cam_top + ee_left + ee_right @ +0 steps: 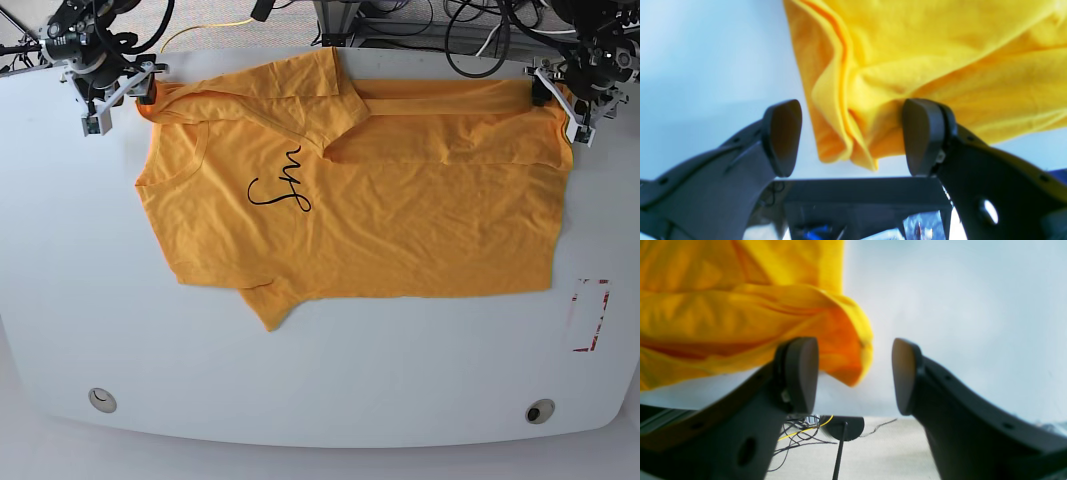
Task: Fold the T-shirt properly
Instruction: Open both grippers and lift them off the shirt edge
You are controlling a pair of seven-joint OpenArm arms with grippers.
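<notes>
The orange-yellow T-shirt (400, 220) lies spread on the white table (320, 390), black lettering (282, 185) facing up. Its far edge is folded over toward the front in a band. My right gripper (120, 95) is at the shirt's far-left corner. In the right wrist view this gripper (853, 373) stands open, with a bunched corner of the T-shirt (723, 316) reaching between its fingers. My left gripper (560, 100) is at the far-right corner. The left wrist view shows it (853, 133) open too, with a fold of the T-shirt (940, 50) hanging in the gap against one pad (923, 136).
A red rectangular marking (590, 315) sits on the table near the right edge. Two round holes (100, 400) (540, 411) lie near the front edge. Cables and frame parts (440, 25) crowd the space beyond the far edge.
</notes>
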